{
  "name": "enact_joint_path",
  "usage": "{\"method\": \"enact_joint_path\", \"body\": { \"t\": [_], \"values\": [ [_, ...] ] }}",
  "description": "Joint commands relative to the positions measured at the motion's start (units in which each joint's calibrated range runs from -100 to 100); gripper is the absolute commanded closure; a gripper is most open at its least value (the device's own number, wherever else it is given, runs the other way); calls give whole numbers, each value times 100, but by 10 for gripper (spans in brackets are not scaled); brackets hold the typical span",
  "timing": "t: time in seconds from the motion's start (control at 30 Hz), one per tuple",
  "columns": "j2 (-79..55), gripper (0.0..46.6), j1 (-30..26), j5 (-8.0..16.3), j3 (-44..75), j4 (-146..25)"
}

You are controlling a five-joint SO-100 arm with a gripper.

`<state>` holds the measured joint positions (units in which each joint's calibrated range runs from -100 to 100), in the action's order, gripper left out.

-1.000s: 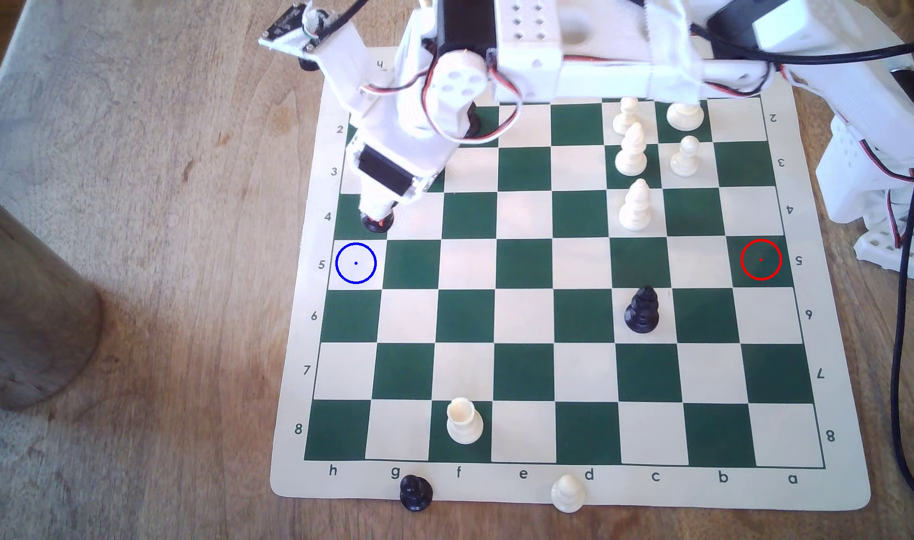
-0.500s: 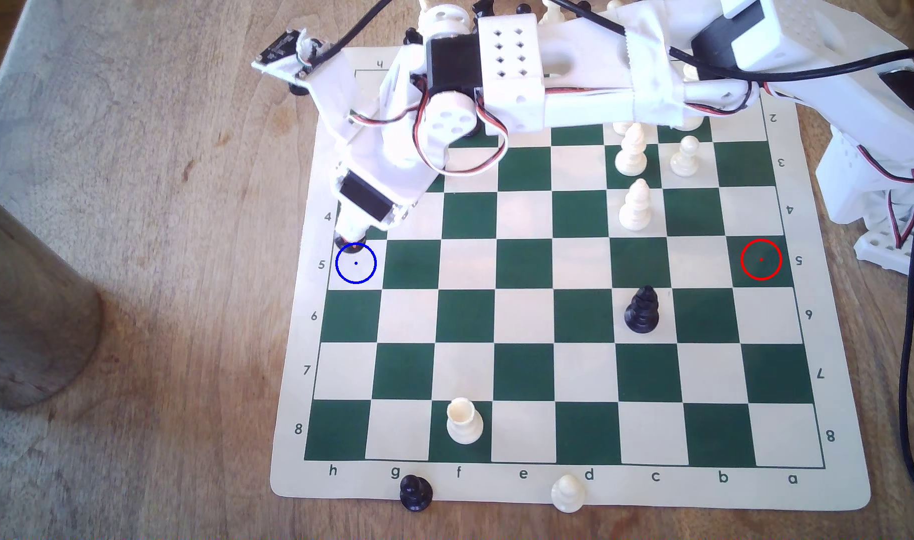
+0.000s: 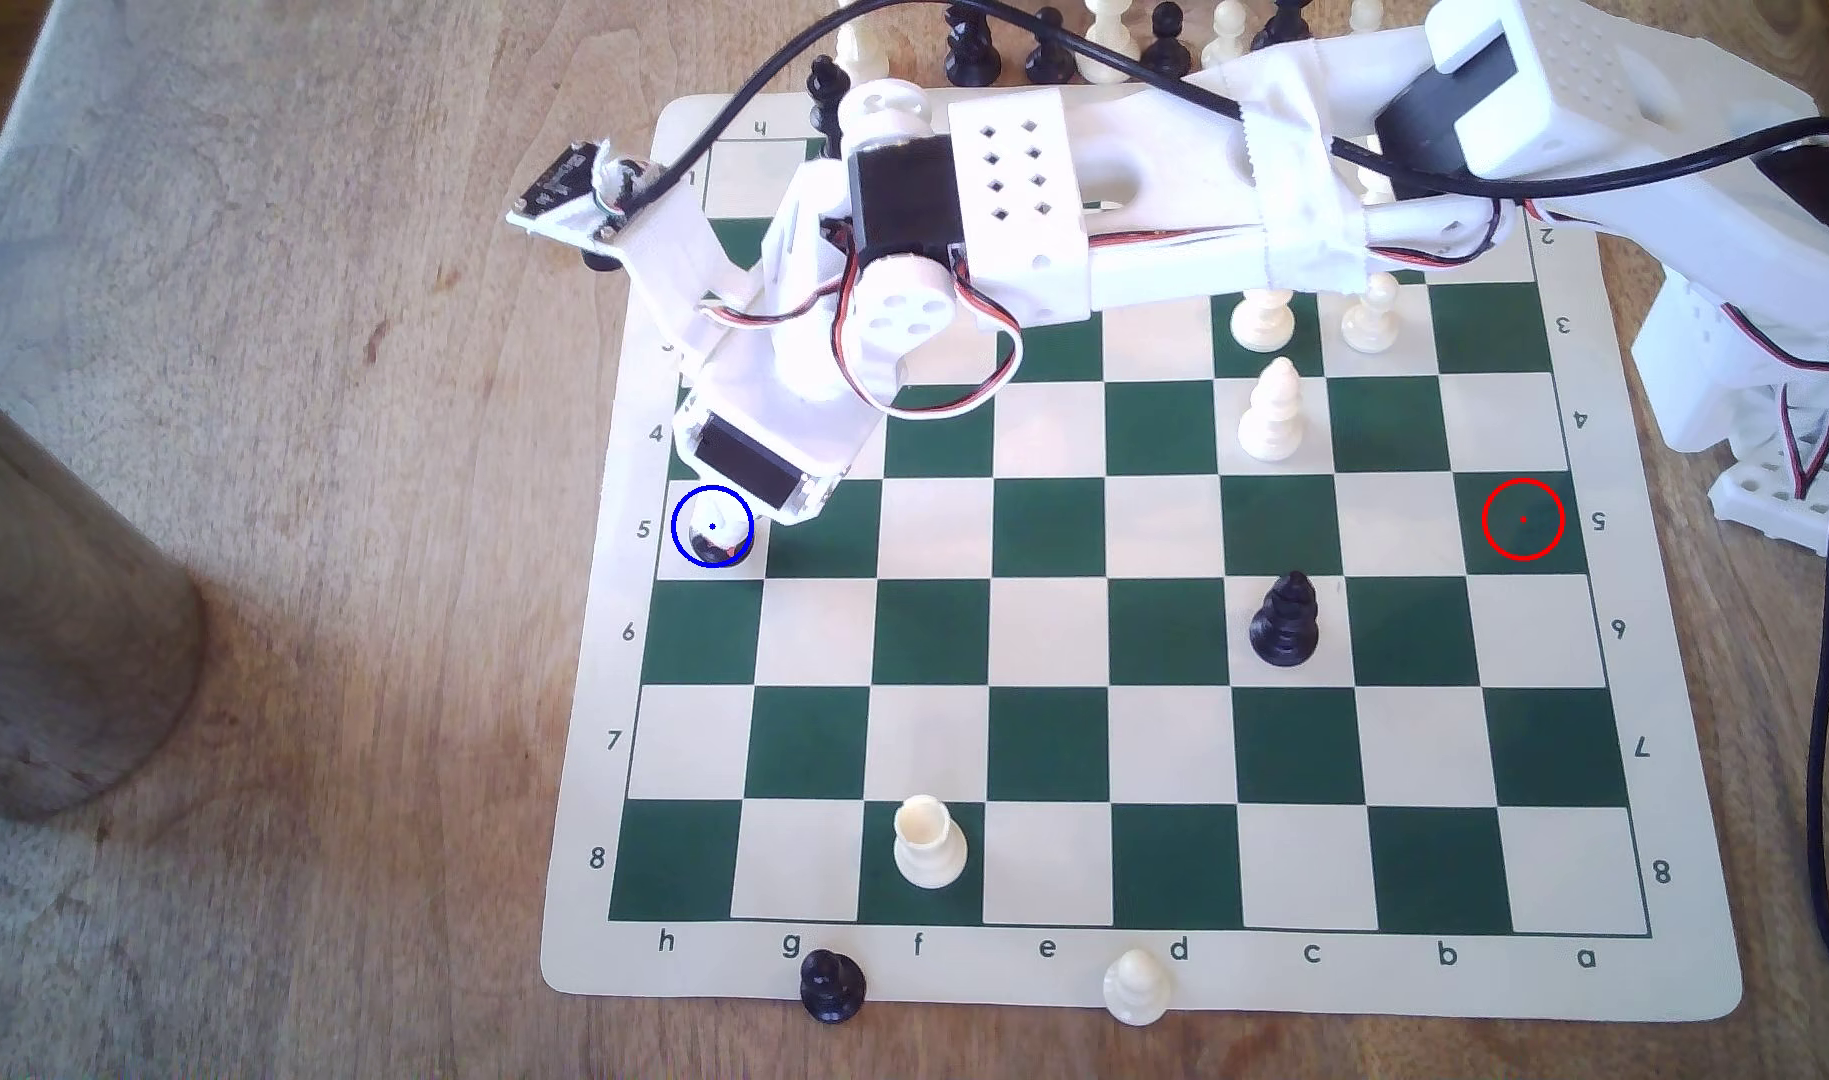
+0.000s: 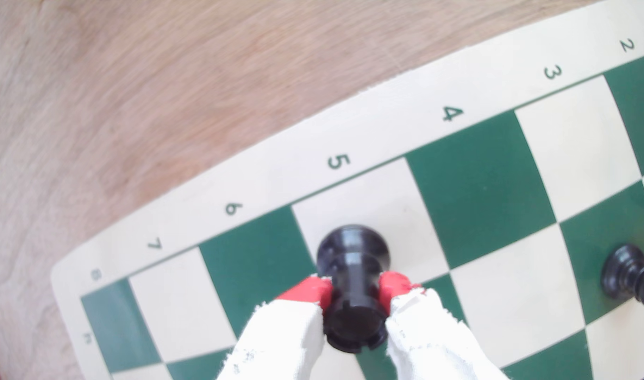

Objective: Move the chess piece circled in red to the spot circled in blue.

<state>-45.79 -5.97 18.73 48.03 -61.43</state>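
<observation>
The black rook (image 4: 353,288) is held tilted, axis leaning, base apparently on the blue-ringed cream square (image 3: 686,561). The gripper (image 4: 355,296) is clamped on it below the crown. The arm is stretched low across the board (image 3: 1097,976).

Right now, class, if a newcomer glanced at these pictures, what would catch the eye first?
First, the hand, its red-tipped fingers clamped on the black rook over the cream square beside the printed 5. Next, the blue ring at the exterior view's left board edge, and the red ring on an empty green square opposite.
</observation>
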Motion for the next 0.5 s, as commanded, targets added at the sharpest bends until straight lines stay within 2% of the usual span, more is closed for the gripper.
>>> {"method": "enact_joint_path", "body": {
  "t": [0.0,0.13,0.3,0.47],
  "values": [
    [131,464,69,-39,645,9],
    [54,462,85,-49,654,-7],
    [-14,352,93,-39,654,-65],
    [-64,316,124,-44,654,-73]
  ]
}}
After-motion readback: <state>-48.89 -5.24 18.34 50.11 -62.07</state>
